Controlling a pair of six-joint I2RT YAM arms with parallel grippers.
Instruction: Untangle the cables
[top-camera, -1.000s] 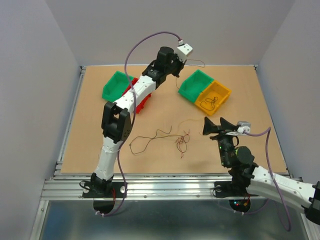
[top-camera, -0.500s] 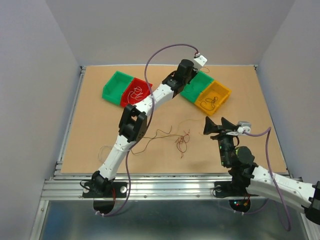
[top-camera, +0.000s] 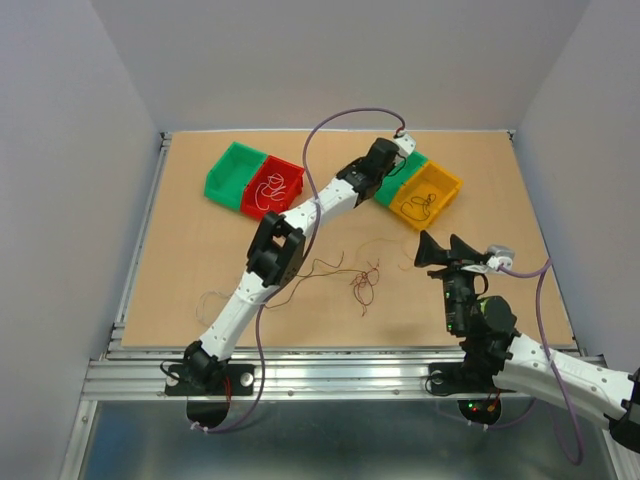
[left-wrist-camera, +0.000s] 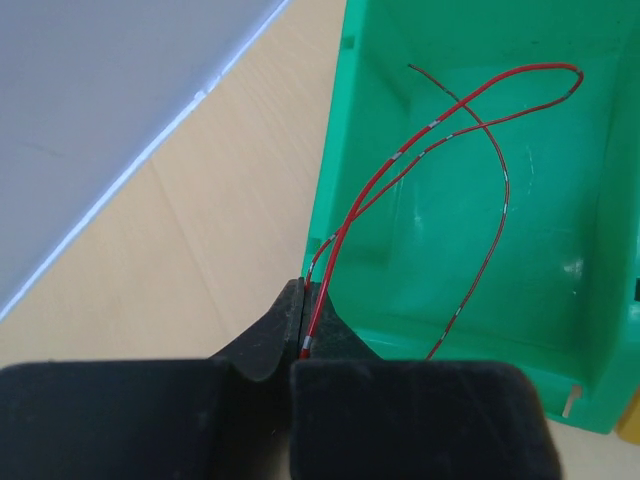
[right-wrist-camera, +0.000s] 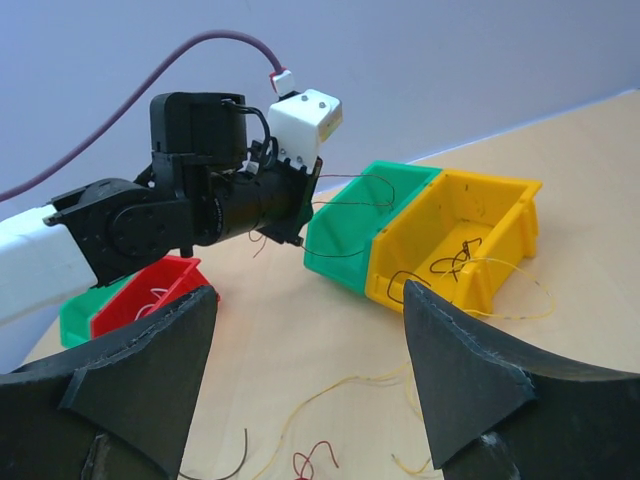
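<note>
Top view: the cable clump (top-camera: 365, 281) lies central on the counter (top-camera: 200, 230); the left tool (top-camera: 388, 182) reaches the far green bin (top-camera: 412, 163). Left wrist: that tool is clamped on a red wire (left-wrist-camera: 400, 158) looping over the bin. Right wrist: the right tool (right-wrist-camera: 308, 295) gapes wide, near right.

White links (top-camera: 325, 203), black joints (top-camera: 273, 250), purple cables (top-camera: 340, 117); left gripper (left-wrist-camera: 303, 300) and right gripper (top-camera: 440, 250) black.

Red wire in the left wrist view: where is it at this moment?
It is pinched in the left hand; the red wire loops over the open green bin, beside the yellow bin on the table's far side, right of centre.
</note>
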